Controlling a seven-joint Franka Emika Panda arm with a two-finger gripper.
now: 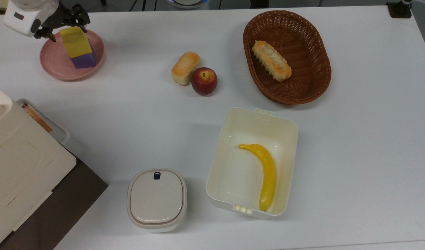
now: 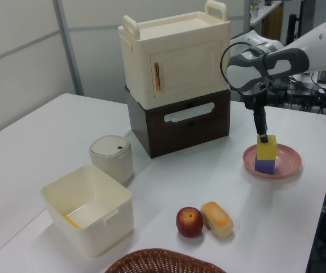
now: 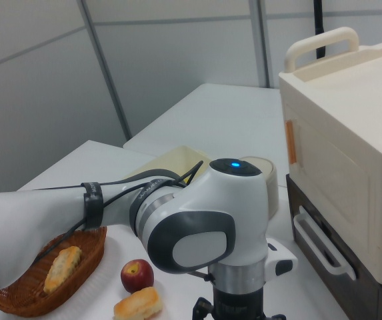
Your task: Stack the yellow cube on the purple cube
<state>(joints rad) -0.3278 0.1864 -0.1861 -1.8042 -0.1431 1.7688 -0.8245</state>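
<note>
Top view, yellow cube (image 1: 75, 42) between claw (image 1: 67, 26) fingers, on purple cube (image 1: 83, 61)

The yellow cube (image 1: 75, 41) is plain matte yellow; the purple cube (image 1: 83, 61) is plain violet-purple. The plate (image 1: 54, 61) is pink. The table (image 1: 354, 139) is white. The basket (image 1: 316, 69) is brown with a woven pattern. The bread (image 1: 271, 60) in it is pale tan with browned ridges. The roll (image 1: 185, 67) is golden orange with a pale edge. The apple (image 1: 204, 81) is dark red. The banana (image 1: 264, 173) is yellow, and the box (image 1: 233, 173) is cream. The canister (image 1: 156, 199) is off-white with a small dark button. The cabinet (image 2: 177, 62) is cream over a dark brown base (image 2: 180, 122). The arm (image 3: 197, 227) is white with dark grey joints and one blue light.
</note>
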